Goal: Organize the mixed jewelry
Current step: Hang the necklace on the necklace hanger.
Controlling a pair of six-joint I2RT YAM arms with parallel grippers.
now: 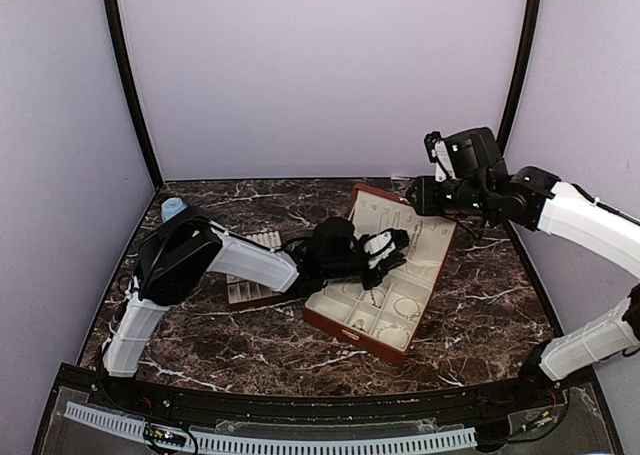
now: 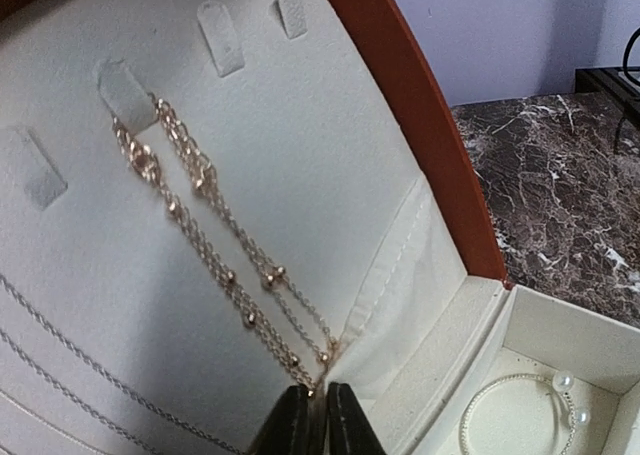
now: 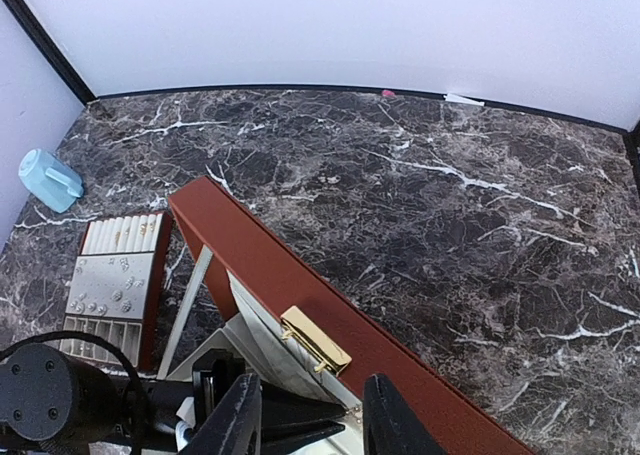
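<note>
In the left wrist view a gold beaded necklace hangs from a tab on the cream lining of the red-brown box's raised lid. My left gripper is pinched almost shut on the necklace's lower end, close to the lining. A thin silver chain lies to its left. A pearl-tipped bangle rests in a compartment of the box. From above, my left gripper is inside the open box. My right gripper hovers open over the lid's top edge beside the gold clasp, with nothing between its fingers.
A flat cream-lined compartment tray with small pieces sits left of the box, under my left arm; it shows in the right wrist view as the tray. A blue cup lies at the far left corner, also the cup. Dark marble surrounds everything.
</note>
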